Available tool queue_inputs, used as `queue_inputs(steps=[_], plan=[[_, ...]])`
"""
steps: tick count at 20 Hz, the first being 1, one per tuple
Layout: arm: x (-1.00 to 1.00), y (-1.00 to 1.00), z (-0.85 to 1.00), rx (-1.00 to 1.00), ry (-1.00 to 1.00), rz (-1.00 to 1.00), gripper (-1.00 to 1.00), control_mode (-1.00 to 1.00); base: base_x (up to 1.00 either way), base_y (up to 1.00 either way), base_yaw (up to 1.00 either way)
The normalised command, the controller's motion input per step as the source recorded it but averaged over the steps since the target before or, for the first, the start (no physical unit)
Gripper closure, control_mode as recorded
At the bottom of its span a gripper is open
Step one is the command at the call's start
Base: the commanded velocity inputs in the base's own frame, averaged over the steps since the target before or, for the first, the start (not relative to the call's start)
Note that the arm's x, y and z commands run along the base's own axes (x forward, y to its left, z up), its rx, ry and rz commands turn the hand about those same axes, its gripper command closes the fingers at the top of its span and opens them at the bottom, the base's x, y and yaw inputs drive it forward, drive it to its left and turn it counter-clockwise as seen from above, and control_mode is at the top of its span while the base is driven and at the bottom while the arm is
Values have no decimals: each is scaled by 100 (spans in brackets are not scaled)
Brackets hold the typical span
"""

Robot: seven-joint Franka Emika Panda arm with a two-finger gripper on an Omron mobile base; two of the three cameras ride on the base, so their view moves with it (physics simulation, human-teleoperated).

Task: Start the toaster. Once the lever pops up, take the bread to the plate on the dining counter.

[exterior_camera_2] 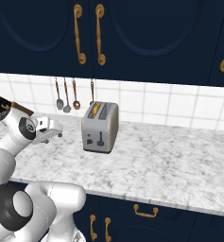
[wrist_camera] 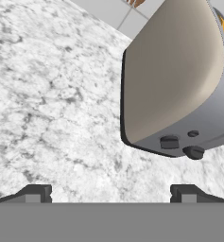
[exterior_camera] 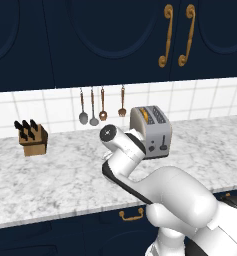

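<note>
Dark end effector point(wrist_camera: 110, 193) tips spread, veined marble worktop point(wrist_camera: 47, 104), boxy silver toaster point(wrist_camera: 179, 75)

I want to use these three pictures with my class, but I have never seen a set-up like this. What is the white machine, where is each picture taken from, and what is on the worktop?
It is a rendered kitchen with a white robot arm. Two cameras ride behind the arm, left and right; the third sits on its hand. On the marble worktop stands a silver toaster with bread in a slot and a dark lever on its end. A knife block stands further left, and utensils hang on the tiles. The gripper is open, beside the toaster, holding nothing.
</note>
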Motion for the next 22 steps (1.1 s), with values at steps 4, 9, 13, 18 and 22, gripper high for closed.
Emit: queue_inputs(steps=[4, 9, 13, 18, 22], plan=[[0, 0, 0, 0, 0, 0, -100, -100, 0, 0, 0], [0, 0, 0, 0, 0, 0, -100, -100, 0, 0, 0], [0, 0, 0, 0, 0, 0, -100, -100, 0, 0, 0], [0, 0, 0, 0, 0, 0, -100, -100, 0, 0, 0], [0, 0, 0, 0, 0, 0, -100, -100, 0, 0, 0]])
